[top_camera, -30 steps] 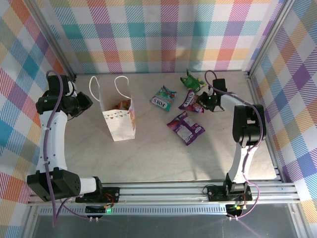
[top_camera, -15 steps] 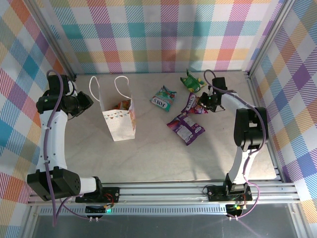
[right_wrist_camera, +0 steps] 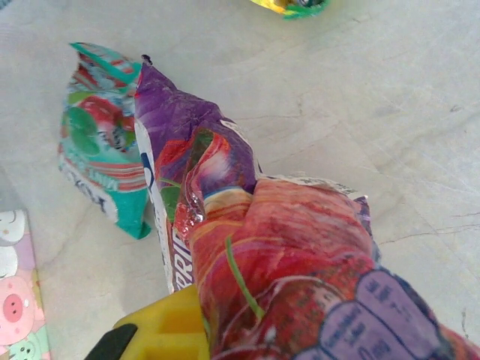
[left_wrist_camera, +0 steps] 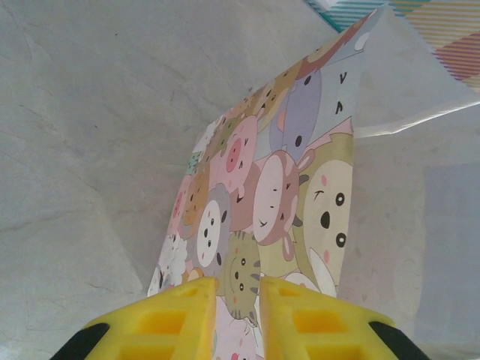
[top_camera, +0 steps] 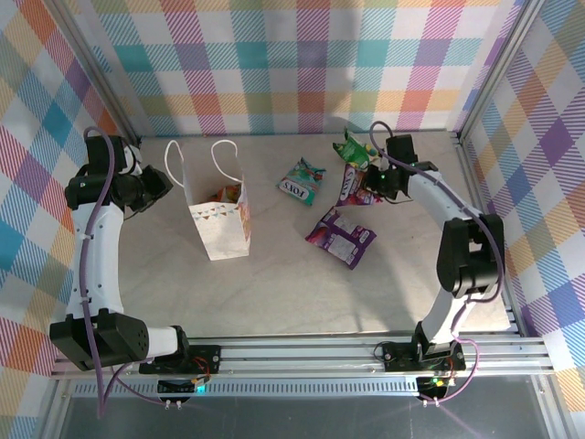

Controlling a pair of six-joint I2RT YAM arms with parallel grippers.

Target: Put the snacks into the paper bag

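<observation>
Right jaws: pressed onto the bunched end of a purple packet (right_wrist_camera: 196,161); it hangs tilted, lifted off the desk (top_camera: 274,283) right of centre
Left jaws: part open and empty, beside the printed wall of the paper bag (left_wrist_camera: 285,187) on its left side
Paper bag: upright at the desk's left-centre, mouth open, cord handles lying back; an orange packet (top_camera: 227,193) shows inside
Loose snacks: teal packet (top_camera: 300,180) just beside the held one; green packet (top_camera: 355,149) near the back wall; second purple packet (top_camera: 340,238) flat, nearer the middle
Risk: slick foil gripped by one end may slide out on the carry; the dangling packet may catch the rim and fold or tip the light bag
Look: glossy, crinkled foil, purple running into red fruit print; light and puffy
</observation>
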